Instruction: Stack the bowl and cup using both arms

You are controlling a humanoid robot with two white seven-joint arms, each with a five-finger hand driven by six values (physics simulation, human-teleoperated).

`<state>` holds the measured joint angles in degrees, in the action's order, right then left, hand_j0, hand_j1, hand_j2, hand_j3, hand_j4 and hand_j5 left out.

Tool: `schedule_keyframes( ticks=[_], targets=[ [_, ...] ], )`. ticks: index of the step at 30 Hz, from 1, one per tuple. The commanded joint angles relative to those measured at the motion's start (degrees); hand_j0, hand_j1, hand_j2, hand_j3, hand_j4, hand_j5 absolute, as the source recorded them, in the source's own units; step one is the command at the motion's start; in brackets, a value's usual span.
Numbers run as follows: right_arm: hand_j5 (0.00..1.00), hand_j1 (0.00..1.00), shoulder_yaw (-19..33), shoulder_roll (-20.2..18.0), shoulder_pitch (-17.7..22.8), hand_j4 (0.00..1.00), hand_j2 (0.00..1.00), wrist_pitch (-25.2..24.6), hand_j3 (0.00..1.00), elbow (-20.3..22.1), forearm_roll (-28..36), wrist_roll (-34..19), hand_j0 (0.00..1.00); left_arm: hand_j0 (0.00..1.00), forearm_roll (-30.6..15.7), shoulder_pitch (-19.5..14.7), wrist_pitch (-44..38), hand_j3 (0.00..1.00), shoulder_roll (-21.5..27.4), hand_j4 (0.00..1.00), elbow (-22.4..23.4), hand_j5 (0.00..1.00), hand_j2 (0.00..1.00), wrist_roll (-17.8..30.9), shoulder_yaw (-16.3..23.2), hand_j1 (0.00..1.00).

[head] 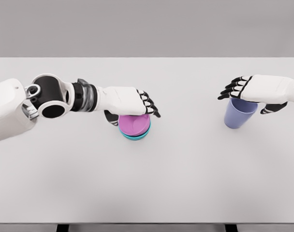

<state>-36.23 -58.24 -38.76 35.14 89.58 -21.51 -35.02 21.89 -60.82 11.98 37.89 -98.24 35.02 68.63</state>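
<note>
Observed on the plain white tabletop (147, 183): two item groups, well apart, one left of centre and one toward the right edge. Left of centre sits a round magenta bowl (133, 124) nested in or resting on a teal bowl (135, 137), of which only a thin lower rim shows beneath the magenta one; whether the two are fully seated cannot be told. The left hand (130, 102), white-backed with black-jointed fingers, lies over the far upper side of the magenta bowl, its fingers draped past the right rim and its thumb showing dark at the left rim; it is in contact with the bowl and appears closed around its upper edge. The left arm's forearm and large black-and-white wrist joint extend from the picture's left. Toward the right stands a periwinkle-blue tapered cup (238, 115), upright, mouth upward. The right hand (256, 92) covers the cup's rim from above, fingers curling past the far left side and thumb at the right side, loosely open over the cup's upper portion. The cup's base appears level with the tabletop; contact cannot be confirmed.
</note>
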Motion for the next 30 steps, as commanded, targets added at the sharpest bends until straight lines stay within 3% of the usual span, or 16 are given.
schedule_keyframes(
  ticks=[1, 4, 9, 13, 15, 18, 22, 26, 28, 30],
  targets=[
    [1.00, 1.00, -0.1, 0.2, 0.0, 1.00, 1.00, -0.1, 1.00, -0.1, 0.2, 0.0, 1.00, 1.00, -0.3, 0.0, 1.8, 1.00, 0.2, 1.00, -0.1, 1.00, 1.00, 0.0, -2.1, 1.00],
    [1.00, 1.00, -0.2, 0.2, 0.0, 1.00, 1.00, -0.1, 1.00, -0.2, 0.2, 0.0, 1.00, 1.00, 0.0, 0.3, 2.8, 1.00, 0.3, 1.00, -0.1, 1.00, 1.00, 0.0, -5.3, 1.00],
    [1.00, 1.00, -0.3, 1.4, 0.0, 1.00, 1.00, -0.1, 1.00, -2.1, -0.7, 0.0, 1.00, 1.00, -1.6, 0.9, 6.6, 1.00, 2.5, 1.00, -0.2, 1.00, 1.00, 0.0, -14.8, 1.00],
    [1.00, 1.00, -0.6, 1.5, 0.0, 1.00, 1.00, -0.1, 1.00, -2.3, -1.2, 0.0, 1.00, 1.00, -17.0, 2.7, 17.8, 1.00, 9.1, 1.00, -0.1, 1.00, 1.00, 0.0, -21.1, 1.00],
    [1.00, 1.00, -0.6, 1.5, 0.0, 1.00, 1.00, -0.1, 1.00, -2.4, -1.2, 0.0, 1.00, 1.00, -22.3, 6.8, 22.9, 1.00, 10.7, 1.00, -0.1, 1.00, 1.00, 0.0, -25.8, 1.00],
    [1.00, 1.00, -1.0, 1.6, 0.0, 1.00, 1.00, -0.1, 1.00, -2.7, -1.2, 0.0, 1.00, 1.00, -32.8, 14.8, 23.0, 1.00, 13.1, 1.00, -0.2, 1.00, 1.00, 0.0, -33.6, 1.00],
    [1.00, 1.00, -1.6, 1.7, 0.0, 1.00, 1.00, -0.1, 1.00, -3.2, -1.3, 0.0, 1.00, 1.00, -37.8, 26.3, 23.0, 1.00, 12.9, 1.00, -0.1, 1.00, 1.00, 0.0, -45.3, 1.00],
    [1.00, 1.00, -2.4, 1.9, 0.0, 1.00, 1.00, -0.1, 1.00, -3.9, -1.3, 0.0, 1.00, 1.00, -44.7, 33.4, 23.0, 1.00, 12.8, 1.00, 0.7, 1.00, 1.00, 0.0, -46.7, 1.00],
    [1.00, 1.00, -2.2, 2.1, -0.1, 1.00, 1.00, -0.1, 1.00, -4.0, -1.9, 0.0, 1.00, 1.00, -49.2, 39.5, 23.0, 1.00, 12.7, 1.00, 3.6, 1.00, 1.00, 0.0, -50.5, 1.00],
    [1.00, 1.00, -2.3, 2.8, -0.3, 1.00, 1.00, -0.1, 1.00, -4.1, -2.0, 0.0, 1.00, 1.00, -50.2, 43.1, 23.0, 1.00, 12.5, 1.00, 5.8, 1.00, 1.00, 0.0, -53.6, 1.00]
  ],
)
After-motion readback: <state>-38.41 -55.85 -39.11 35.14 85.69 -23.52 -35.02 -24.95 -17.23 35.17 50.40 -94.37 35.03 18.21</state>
